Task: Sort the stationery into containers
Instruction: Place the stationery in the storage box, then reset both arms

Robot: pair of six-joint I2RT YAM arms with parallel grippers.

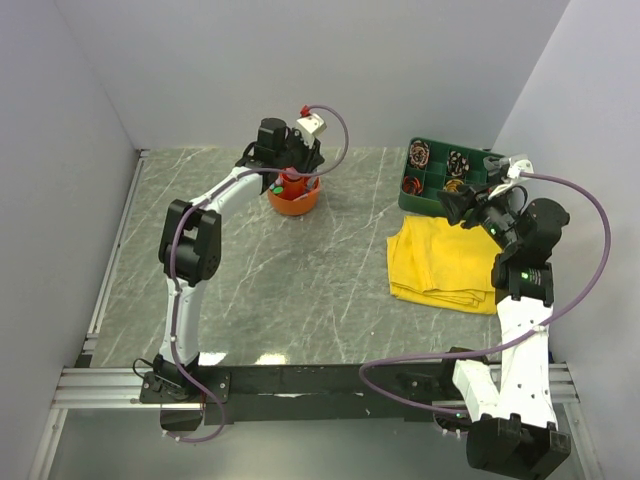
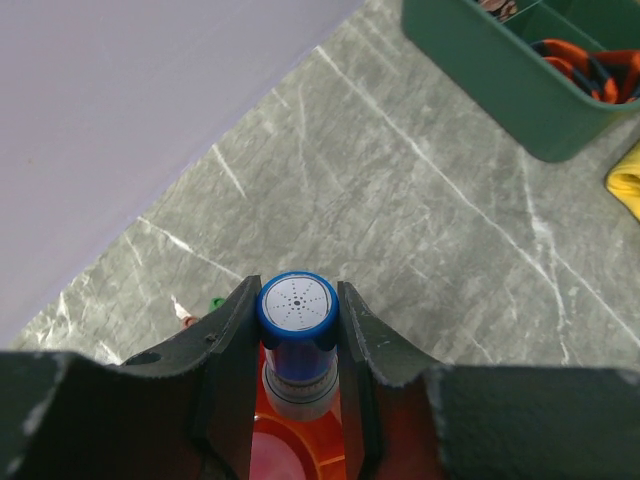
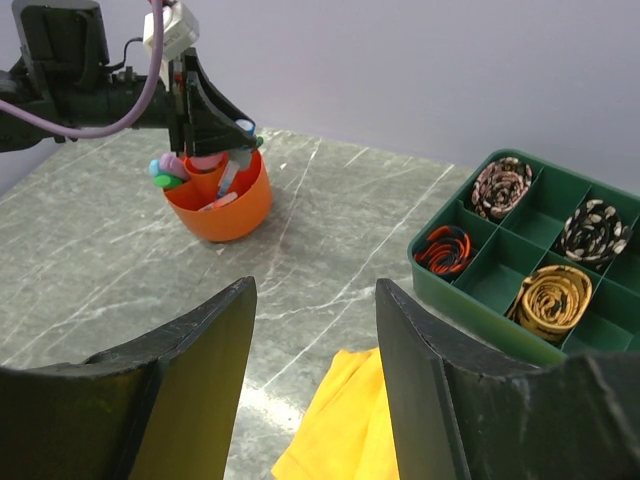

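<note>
The grey marbled table (image 1: pixel 300 290) is carrying a crumpled yellow cloth (image 1: pixel 440 265) on the right, lying just in front of the green divided tray (image 3: pixel 478 305), where coiled bands (image 3: pixel 445 248) are filling four cells. The orange round organiser (image 3: pixel 240 210) is sitting well apart at the back left, with pens (image 3: pixel 165 172) standing in it. The right gripper (image 3: pixel 315 290) is hanging partly open and empty above the cloth. The left gripper (image 2: pixel 296 300) is pinching a blue-capped marker (image 2: pixel 297 350), its lower end inside the organiser.

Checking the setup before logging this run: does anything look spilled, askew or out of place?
Nothing spilled or damaged. Only the yellow cloth lies slightly rumpled beside the green tray. The orange organiser stands upright, the left gripper holding a blue-capped tube lowered into it.
</note>
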